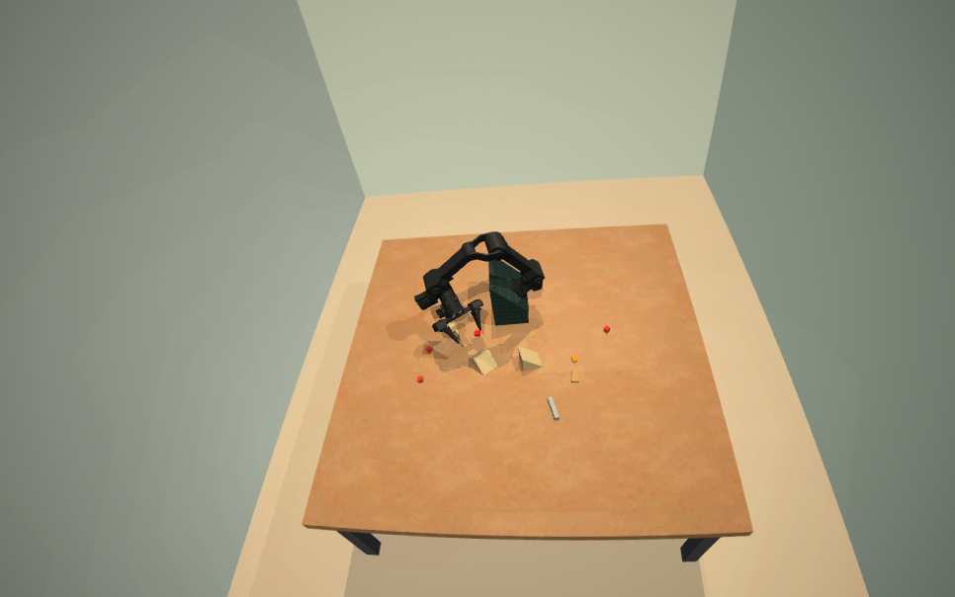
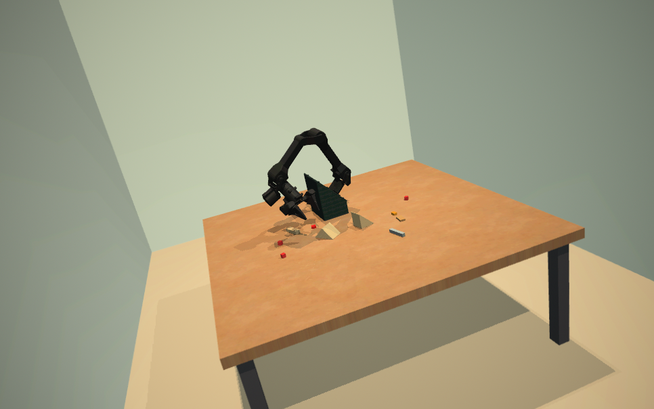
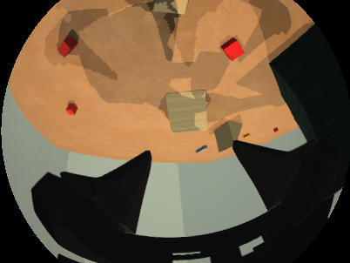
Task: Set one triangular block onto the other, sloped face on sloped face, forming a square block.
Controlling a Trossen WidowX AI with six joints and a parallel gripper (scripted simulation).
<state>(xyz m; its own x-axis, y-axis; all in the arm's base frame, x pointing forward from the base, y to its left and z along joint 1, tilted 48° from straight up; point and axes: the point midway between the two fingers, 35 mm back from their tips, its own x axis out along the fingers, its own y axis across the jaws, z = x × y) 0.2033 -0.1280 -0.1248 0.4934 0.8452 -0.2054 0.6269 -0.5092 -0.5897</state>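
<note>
One pale wooden triangular block (image 1: 482,362) (image 2: 328,231) (image 3: 187,111) stands on the table like a small tent, with a ridge on top. The other triangular block (image 1: 529,359) (image 2: 360,221) (image 3: 225,136) stands a little to its right, with a steep side and a slope falling to the right in the exterior view. A gap separates the two blocks. My gripper (image 1: 470,337) (image 2: 311,214) (image 3: 193,150) is wide open and empty, above the table, behind and left of the first block. It touches neither block.
A dark green wedge (image 1: 509,309) (image 2: 332,204) (image 3: 305,74) stands behind the blocks, by the arm. A red cube (image 1: 477,332) (image 2: 313,226) and a small pale piece (image 2: 293,231) lie near the gripper. Other red cubes, an orange cube (image 1: 574,358) and a grey bar (image 1: 553,408) (image 2: 397,232) lie farther out.
</note>
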